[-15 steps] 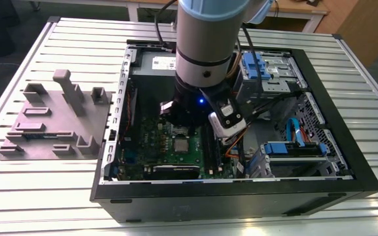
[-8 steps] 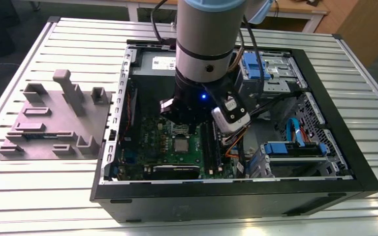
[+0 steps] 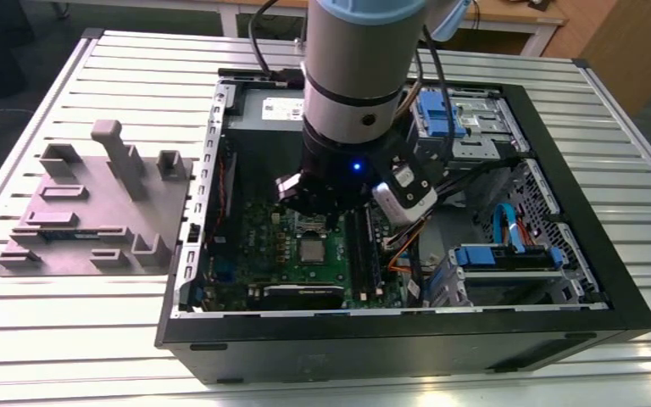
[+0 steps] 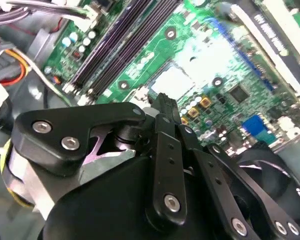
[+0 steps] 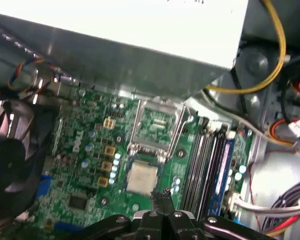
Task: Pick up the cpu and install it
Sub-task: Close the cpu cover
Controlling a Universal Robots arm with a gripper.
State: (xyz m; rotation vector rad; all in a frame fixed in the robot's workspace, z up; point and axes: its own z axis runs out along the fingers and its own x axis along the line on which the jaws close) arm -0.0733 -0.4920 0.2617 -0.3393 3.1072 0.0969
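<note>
The cpu, a small silver-grey square chip, lies flat in the socket of the green motherboard, beside the raised metal socket lid. In the exterior view the cpu shows just below the arm's wrist, inside the open computer case. My gripper hangs close above the chip's edge with its black fingertips pressed together and nothing between them. The second wrist view shows the gripper shut just beside the pale cpu.
A grey power-supply box stands next to the socket. Black memory sticks run along one side, a black fan sits on the other. Loose cables and blue drive bays fill the case. A grey fixture plate lies on the exterior view's left.
</note>
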